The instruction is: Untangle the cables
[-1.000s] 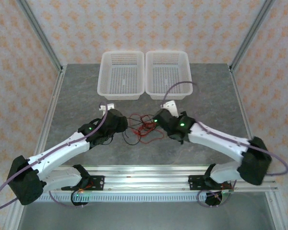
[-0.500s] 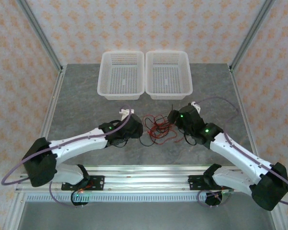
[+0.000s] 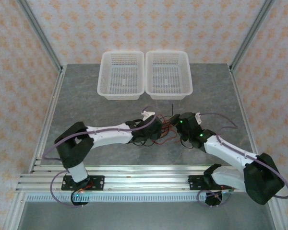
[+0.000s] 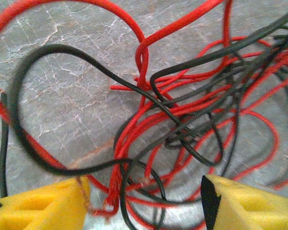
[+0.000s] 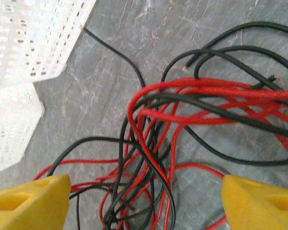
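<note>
Red and black cables (image 4: 182,112) stayed knotted while left gripper (image 4: 143,189) and right gripper (image 5: 144,187) swung in over them, jaws wide.

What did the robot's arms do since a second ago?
The left hand slid far to the right, onto the pile of wires. The right hand shifted right a little, and the wires seem nudged right too. Both hands are open over them, gripping nothing. The two white baskets stayed put.
</note>
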### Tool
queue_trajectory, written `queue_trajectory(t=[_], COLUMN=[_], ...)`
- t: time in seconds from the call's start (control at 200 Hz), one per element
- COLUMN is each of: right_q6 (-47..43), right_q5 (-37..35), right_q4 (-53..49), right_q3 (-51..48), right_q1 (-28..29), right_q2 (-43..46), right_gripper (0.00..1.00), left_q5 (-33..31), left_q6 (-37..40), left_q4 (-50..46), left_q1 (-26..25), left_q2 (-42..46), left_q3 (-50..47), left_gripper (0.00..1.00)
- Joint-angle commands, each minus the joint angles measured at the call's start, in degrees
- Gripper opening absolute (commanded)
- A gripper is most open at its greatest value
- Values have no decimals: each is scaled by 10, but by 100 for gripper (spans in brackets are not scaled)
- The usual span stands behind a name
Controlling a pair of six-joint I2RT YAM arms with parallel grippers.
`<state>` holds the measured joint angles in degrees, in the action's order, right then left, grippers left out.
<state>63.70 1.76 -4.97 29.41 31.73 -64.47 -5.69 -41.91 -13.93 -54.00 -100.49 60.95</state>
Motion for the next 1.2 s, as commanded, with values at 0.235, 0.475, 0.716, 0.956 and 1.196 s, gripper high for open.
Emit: queue_trajectory(t=[0.235,0.475,0.716,0.956,1.196], right_q6=[-57,-127,-177,-197,-250], right_q5=[-68,-121,-214,-243,-252], right_q4=[34,2,-86,-122,-156], right_q3=[-5,-11,12,7,39], right_q1=[-55,-95,-98,-98,-97], right_q2=[-78,-96,-68,-39,-37], right_gripper=[75,57,51,41,32], left_q5=[-87,-122,-156,-182,-206], left_q6=[-2,-18,-24,-20,-21], left_q4=[-41,-51,-74,-112,-173], left_q1=[21,69,121,132,133], left_q2=[-67,2,84,156,231], left_q3=[-4,-93,-156,-152,-129], left_gripper=[63,63,63,64,73])
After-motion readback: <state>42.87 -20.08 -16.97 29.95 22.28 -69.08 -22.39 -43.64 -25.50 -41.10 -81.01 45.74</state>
